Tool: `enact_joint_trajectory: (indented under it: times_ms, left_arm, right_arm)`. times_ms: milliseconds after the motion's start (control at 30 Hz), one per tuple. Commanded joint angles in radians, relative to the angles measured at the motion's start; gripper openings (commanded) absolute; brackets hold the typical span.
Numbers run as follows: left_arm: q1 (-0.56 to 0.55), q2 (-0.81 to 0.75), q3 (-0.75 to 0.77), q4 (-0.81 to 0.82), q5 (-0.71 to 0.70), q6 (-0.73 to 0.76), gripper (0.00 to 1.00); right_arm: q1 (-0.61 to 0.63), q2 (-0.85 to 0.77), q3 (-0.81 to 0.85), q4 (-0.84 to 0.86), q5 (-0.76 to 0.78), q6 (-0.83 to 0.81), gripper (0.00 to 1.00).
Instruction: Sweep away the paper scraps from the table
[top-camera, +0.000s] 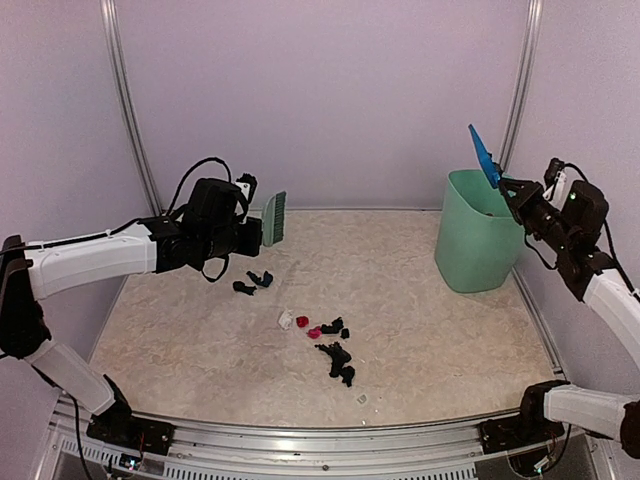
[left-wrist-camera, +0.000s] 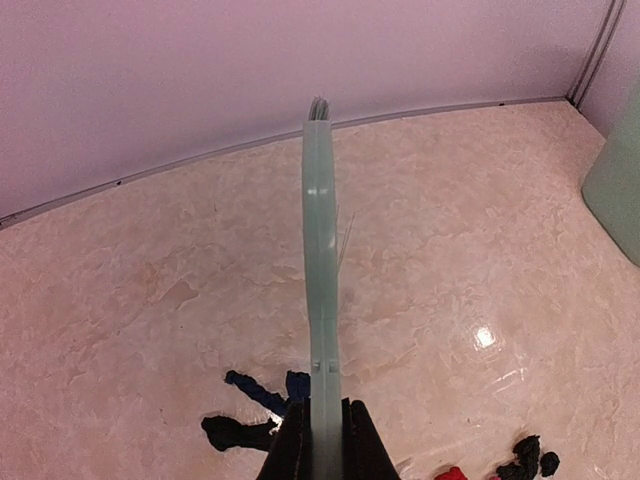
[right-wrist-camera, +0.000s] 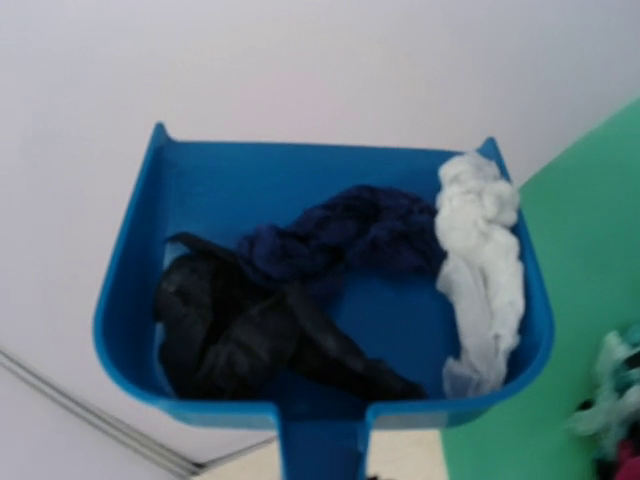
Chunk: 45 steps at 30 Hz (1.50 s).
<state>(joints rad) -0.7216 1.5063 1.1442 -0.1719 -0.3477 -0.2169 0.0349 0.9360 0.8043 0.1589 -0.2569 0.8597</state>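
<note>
Between the fingers of the left gripper (top-camera: 255, 232), one green plastic hand brush (top-camera: 273, 218) is clamped by its flat handle. The jaws are pressed shut against it, and the bristle head is held out ahead of the fingertips, apparently lifted off the wide beige marbled table (top-camera: 440, 330).

Below that gripper and a little to its right, the small wrinkled paper scraps (top-camera: 335, 352) are scattered on the table. About eleven can be counted:
- two dark ones nearest the gripper
- one white, one red and one pink further toward the near rail
- roughly five black ones in a loose trail
- one tiny pale bit closest to the rail

One blue plastic dustpan (top-camera: 483, 155) is gripped at its handle by the right gripper (top-camera: 512, 190), whose jaws are closed on it. The pan is tipped up ahead of the fingers. Three scraps are carried in it:
- one black (right-wrist-camera: 240, 335), on the left of the pan
- one dark blue (right-wrist-camera: 340, 235), in the middle
- one white (right-wrist-camera: 482, 270), along the right wall

One tall mint-green plastic bin (top-camera: 478, 250) stands directly under the right gripper and the dustpan, well apart from the left gripper. At the blurred edge of the right wrist view, pale and pink bits are seen inside the bin. Their number cannot be told.
</note>
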Motion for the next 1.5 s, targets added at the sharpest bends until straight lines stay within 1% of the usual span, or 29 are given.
enact_joint_trajectory:
  times_ms: [0, 433, 733, 967, 1067, 1133, 1300, 1467]
  left_arm:
    - [-0.006, -0.023, -0.001, 0.029, -0.009, -0.001, 0.0]
    - [-0.005, -0.027, 0.002, 0.027, -0.004, -0.004, 0.0]
    - [-0.006, -0.032, 0.003, 0.025, -0.007, -0.008, 0.0]
    - [-0.007, -0.034, 0.005, 0.022, -0.009, -0.012, 0.0]
    - [-0.007, -0.035, 0.005, 0.019, -0.013, -0.012, 0.0]
    - [-0.007, -0.036, 0.006, 0.016, -0.016, -0.012, 0.0]
    - [-0.006, -0.047, 0.007, 0.01, -0.022, -0.016, 0.0]
    - [-0.006, -0.048, 0.017, 0.009, -0.017, -0.024, 0.0]
  right_arm:
    - [-0.04, -0.032, -0.052, 0.136, -0.12, 0.196, 0.0]
    - [-0.066, 0.001, -0.125, 0.345, -0.164, 0.486, 0.0]
    - [-0.113, 0.015, -0.217, 0.518, -0.167, 0.708, 0.0]
    - [-0.13, 0.094, -0.249, 0.669, -0.225, 0.854, 0.0]
    - [-0.13, 0.117, -0.242, 0.689, -0.241, 0.858, 0.0]
    - [-0.129, 0.118, -0.234, 0.684, -0.243, 0.832, 0.0]
    - [-0.13, 0.092, -0.116, 0.513, -0.274, 0.639, 0.0]
    - [-0.126, 0.097, -0.052, 0.442, -0.3, 0.506, 0.0]
